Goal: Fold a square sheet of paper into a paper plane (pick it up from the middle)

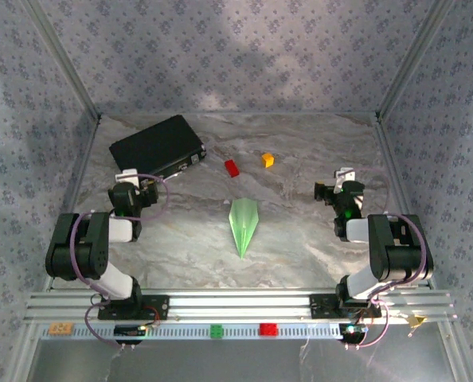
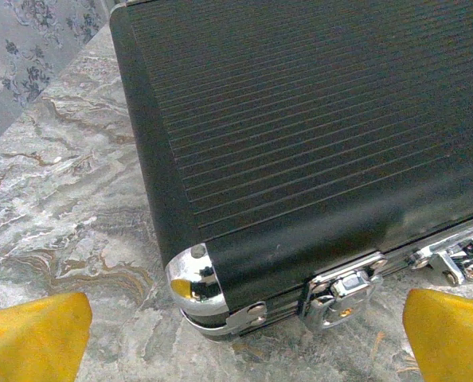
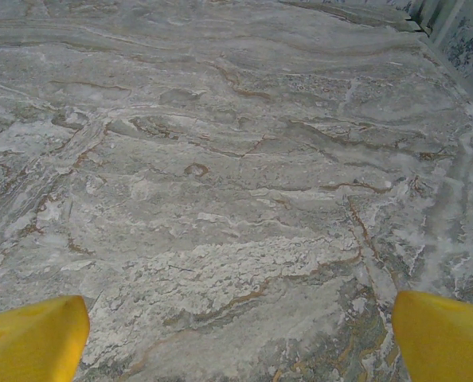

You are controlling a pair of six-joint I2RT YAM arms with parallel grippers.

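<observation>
The paper plane (image 1: 243, 224) lies flat in the middle of the marble table, a slim pale green dart with a centre crease, its point toward the near edge. Both arms are drawn back at the sides, well apart from it. My left gripper (image 1: 127, 177) sits at the left, open, with its yellow fingertips (image 2: 33, 338) wide apart just short of the black case's corner and nothing between them. My right gripper (image 1: 345, 179) sits at the right, open over bare table, its yellow fingertips (image 3: 29, 338) spread wide and empty.
A black ribbed case (image 1: 158, 146) with chrome corners and latches (image 2: 344, 290) lies at the back left. A small red block (image 1: 232, 167) and a small orange block (image 1: 267, 159) sit behind the plane. Metal frame posts and patterned curtains bound the table.
</observation>
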